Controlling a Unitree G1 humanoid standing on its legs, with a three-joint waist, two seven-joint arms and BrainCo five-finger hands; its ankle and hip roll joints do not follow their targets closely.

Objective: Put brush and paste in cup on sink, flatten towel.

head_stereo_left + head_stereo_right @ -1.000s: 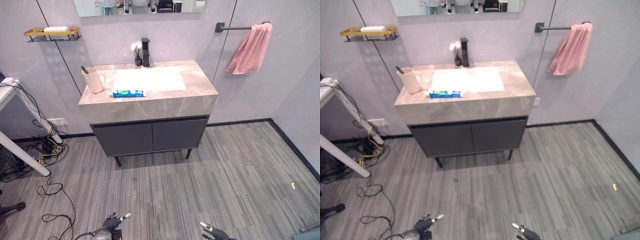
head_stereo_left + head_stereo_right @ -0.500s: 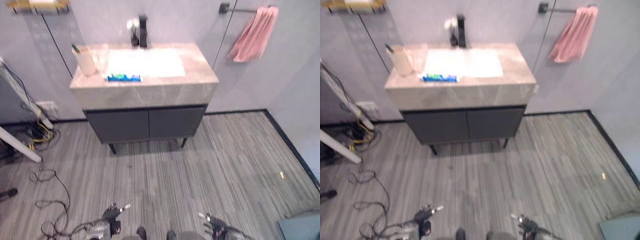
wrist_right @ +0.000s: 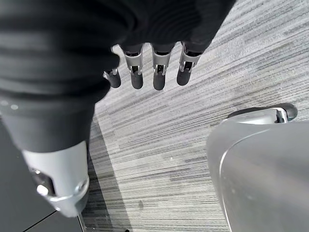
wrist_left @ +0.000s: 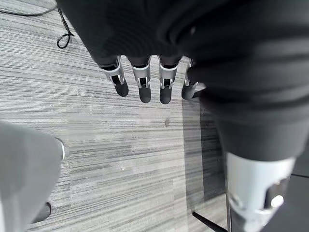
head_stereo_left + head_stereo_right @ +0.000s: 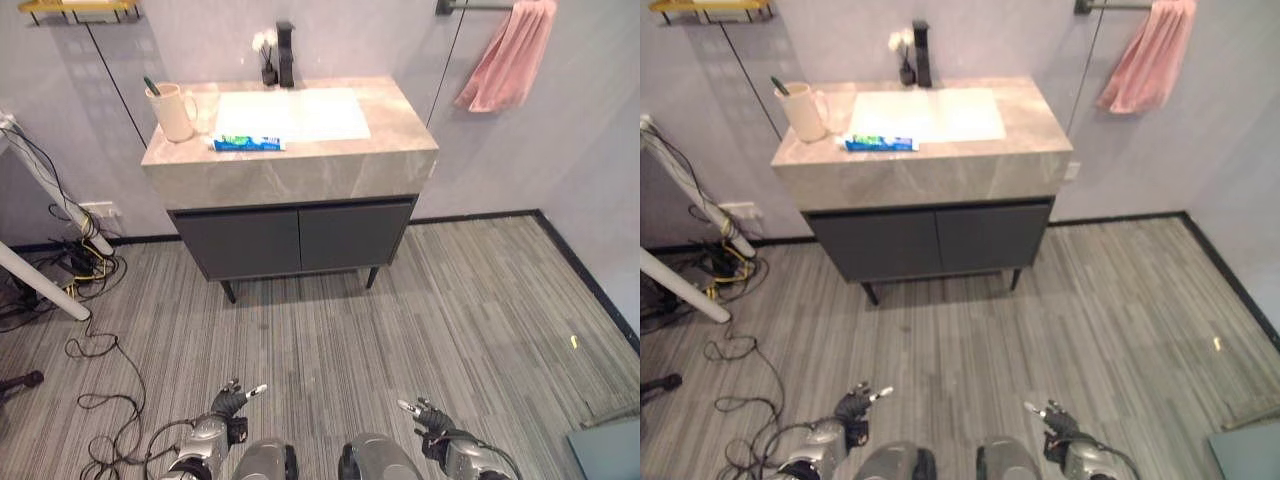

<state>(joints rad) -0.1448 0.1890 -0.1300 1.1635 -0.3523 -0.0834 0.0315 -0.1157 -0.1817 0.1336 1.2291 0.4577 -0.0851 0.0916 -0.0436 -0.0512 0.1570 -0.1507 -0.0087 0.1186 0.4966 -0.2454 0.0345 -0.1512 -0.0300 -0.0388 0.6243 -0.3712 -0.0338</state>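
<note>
A beige cup stands at the left end of the marble sink counter, with a green toothbrush upright in it. The blue and green toothpaste tube lies flat beside the cup, along the front of the white basin. A pink towel hangs bunched on the wall bar at the upper right. Far from the counter, my left hand and right hand hang low over the floor, both open with straight fingers and holding nothing.
A dark cabinet sits under the counter. A black tap and small white flowers stand at the back of the basin. A gold shelf is on the left wall. White table legs and cables lie at left.
The camera has tilted down and the sink now appears higher in view. Both hands show further up from the bottom edge. The cup, tube and towel have not moved.
</note>
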